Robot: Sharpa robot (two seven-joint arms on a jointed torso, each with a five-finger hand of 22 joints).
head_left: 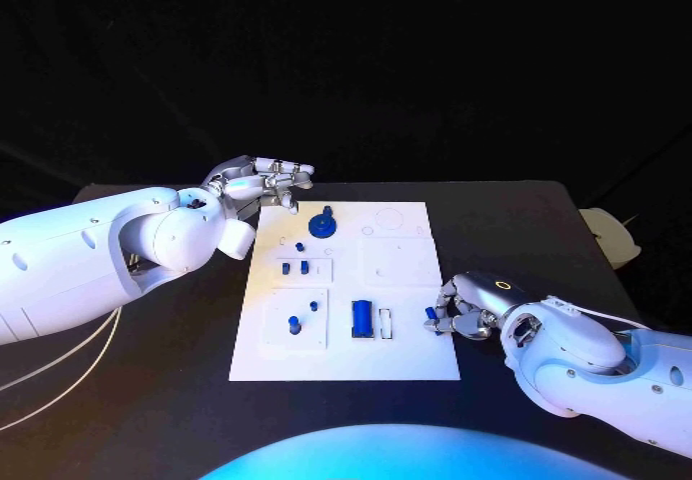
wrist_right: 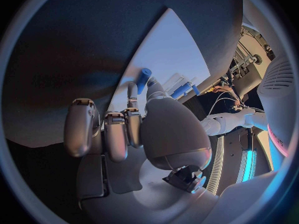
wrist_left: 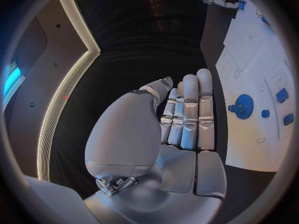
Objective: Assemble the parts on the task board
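Note:
The white task board [head_left: 411, 360] lies in the middle of the black table. On it are a blue gear [head_left: 325, 222], several small blue pegs [head_left: 296, 267] and a blue block [head_left: 362, 319]. My right hand [head_left: 469, 308] is at the board's right edge and pinches a small blue peg [head_left: 431, 314] between thumb and finger; the right wrist view shows this peg [wrist_right: 144, 77] at the fingertips over the board [wrist_right: 168, 50]. My left hand [head_left: 267, 182] hovers at the board's far left corner, holding nothing. In the left wrist view its fingers [wrist_left: 187, 114] are stretched out beside the gear [wrist_left: 241, 106].
A white slotted piece [head_left: 385, 321] lies next to the blue block. Pale raised outlines [head_left: 400, 262] mark the board's right half. A beige object [head_left: 613, 235] sits at the table's right edge. Cables [head_left: 65, 360] hang below my left arm.

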